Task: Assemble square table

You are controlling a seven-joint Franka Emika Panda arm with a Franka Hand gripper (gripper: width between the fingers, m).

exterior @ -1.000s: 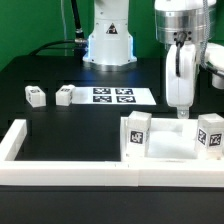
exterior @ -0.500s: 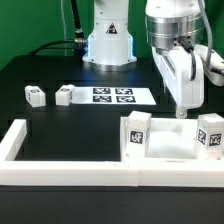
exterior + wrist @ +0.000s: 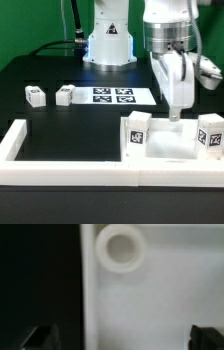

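The white square slab [image 3: 168, 147] lies at the front right inside the border wall, with two tagged leg blocks [image 3: 137, 133] [image 3: 211, 134] standing on it. Two more small leg blocks [image 3: 35, 95] [image 3: 65, 95] lie on the black table at the exterior view's left. My gripper [image 3: 175, 117] hangs just above the slab's back edge, between the two standing blocks. In the wrist view the gripper [image 3: 122, 339] is open and empty, its fingertips [image 3: 42, 338] far apart over the slab's raised rim [image 3: 89, 297] and a round corner hole [image 3: 122, 249].
The marker board [image 3: 113, 96] lies flat mid-table behind the slab. The long white U-shaped border wall [image 3: 70, 172] runs along the front and left. The robot base [image 3: 108, 40] stands at the back.
My gripper has moved a little toward the exterior view's left and dropped slightly closer to the slab. The blocks and slab have not moved.
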